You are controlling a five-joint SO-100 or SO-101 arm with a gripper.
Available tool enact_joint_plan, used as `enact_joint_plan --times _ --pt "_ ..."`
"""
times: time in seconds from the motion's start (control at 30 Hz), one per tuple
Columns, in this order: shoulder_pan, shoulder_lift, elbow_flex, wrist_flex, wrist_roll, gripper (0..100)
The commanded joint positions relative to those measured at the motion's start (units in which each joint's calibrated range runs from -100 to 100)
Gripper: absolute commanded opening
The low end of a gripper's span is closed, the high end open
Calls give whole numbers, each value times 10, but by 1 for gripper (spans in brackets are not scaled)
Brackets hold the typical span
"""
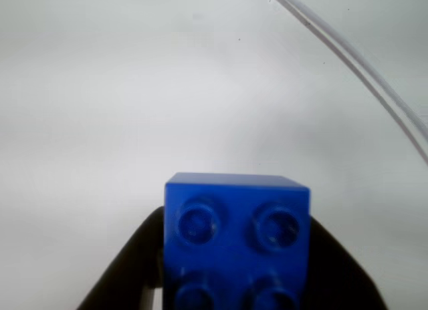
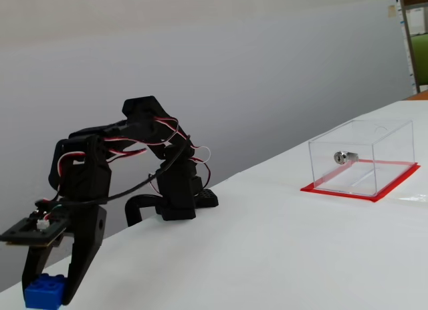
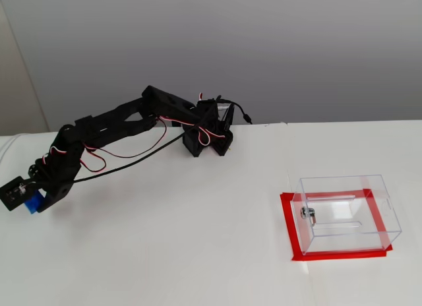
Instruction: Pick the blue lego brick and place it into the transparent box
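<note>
While gripper [image 2: 47,283] clamps blue lego brick [image 2: 44,290] | transparent box [image 3: 346,214] holds only its lock [image 3: 308,214]

Bright, even light; soft, blurry wrist view.

Bright blue lego brick [image 1: 237,240], black fingers [image 1: 127,270], clear transparent box [image 3: 346,210] on red base [image 3: 293,235], white table [image 3: 198,240].

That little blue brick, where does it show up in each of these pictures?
Wrist view: the blue lego brick fills the bottom centre, studs facing the camera, between dark fingers.
A fixed view: bottom left corner, within the gripper.
Another fixed view: far left edge, at the arm's tip.
Shared landmark: the black gripper around it.
</note>
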Motion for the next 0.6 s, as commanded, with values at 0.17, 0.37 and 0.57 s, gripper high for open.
enact_joint_plan --times 0.17,0.37,0.57 --pt "-83 -155 -27 42 -2 10" --pt "-165 -234 -27 80 -2 10" --pt "-259 -286 -25 101 -6 10"
